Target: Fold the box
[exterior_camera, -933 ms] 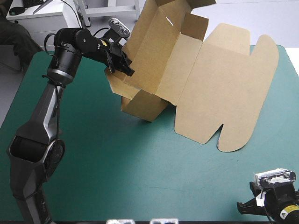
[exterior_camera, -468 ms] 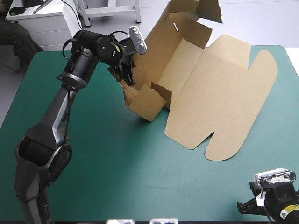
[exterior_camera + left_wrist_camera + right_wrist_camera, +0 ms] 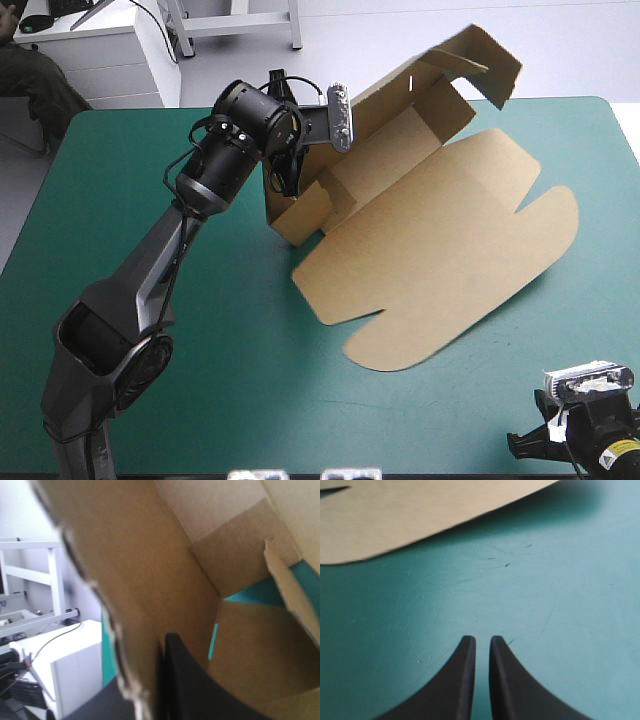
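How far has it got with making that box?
Done: several walls of the box are raised at the far-left end. In hand: the left pincer is shut on one raised wall, the box tilted. Left: the lid panel lies unfolded on the table; the right pincer sits slightly open, off the board.

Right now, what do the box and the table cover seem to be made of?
The box: brown cardboard sheet, matte, seemingly; the creases hold sharp and a cut edge in the left wrist view looks ragged and fibrous. The table cover: a smooth teal-green mat, perhaps rubber or vinyl; fine scratches show in the right wrist view.
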You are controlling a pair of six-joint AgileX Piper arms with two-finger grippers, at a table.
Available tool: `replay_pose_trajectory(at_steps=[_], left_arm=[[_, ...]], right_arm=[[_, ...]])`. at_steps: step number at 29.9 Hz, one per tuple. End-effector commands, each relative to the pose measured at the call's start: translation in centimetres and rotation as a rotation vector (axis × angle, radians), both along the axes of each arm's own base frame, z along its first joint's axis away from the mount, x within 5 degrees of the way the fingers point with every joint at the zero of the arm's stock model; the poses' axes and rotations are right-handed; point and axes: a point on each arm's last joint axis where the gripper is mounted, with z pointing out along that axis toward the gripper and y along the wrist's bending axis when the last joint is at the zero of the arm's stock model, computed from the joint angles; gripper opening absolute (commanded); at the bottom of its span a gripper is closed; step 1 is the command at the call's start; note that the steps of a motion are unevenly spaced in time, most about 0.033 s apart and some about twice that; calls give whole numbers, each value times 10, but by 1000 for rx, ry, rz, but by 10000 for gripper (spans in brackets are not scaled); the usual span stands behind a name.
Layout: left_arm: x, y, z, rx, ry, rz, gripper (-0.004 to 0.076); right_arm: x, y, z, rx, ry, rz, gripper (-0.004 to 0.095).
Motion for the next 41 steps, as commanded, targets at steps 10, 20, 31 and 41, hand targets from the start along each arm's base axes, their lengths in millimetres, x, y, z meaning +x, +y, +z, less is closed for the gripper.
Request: replay_pose_trajectory(at_steps=[10,20,31,41], left_arm=[[-64,31,72,-23,-139,-78,16],[-69,15,40,-44,32,-222,15],[-95,35,70,-167,11,-284,11],[-134,49,97,-312,9,-364,15]], right_arm=[[5,0,11,5,-66,0,89],[5,0,11,5,-66,0,89],[5,0,11,5,-66,0,89],[5,0,11,5,-66,0,89]])
